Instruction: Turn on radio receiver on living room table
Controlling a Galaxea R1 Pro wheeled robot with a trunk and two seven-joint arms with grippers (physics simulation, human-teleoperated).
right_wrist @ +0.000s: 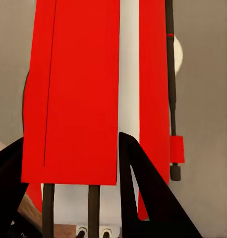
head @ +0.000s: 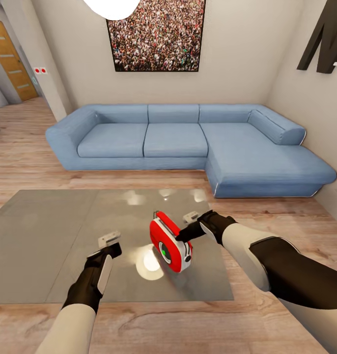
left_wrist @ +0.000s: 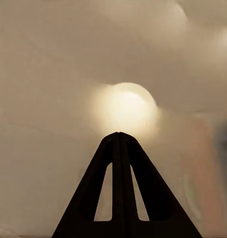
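Right pincer (head: 184, 235) holds the radio by its red handle; left pincer (left_wrist: 118, 135) closed over the desk (head: 50, 236).

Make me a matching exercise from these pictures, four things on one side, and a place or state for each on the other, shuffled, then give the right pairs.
Things:
1. radio receiver
2. left gripper
3. right gripper
4. sofa

Places or states:
A. blue, against the wall beyond the table
B. fingers pressed together, hanging over the bare grey tabletop
C. red, held up over the table with its round dial facing the robot
D. closed on the radio's red handle

Pairs: 1-C, 2-B, 3-D, 4-A
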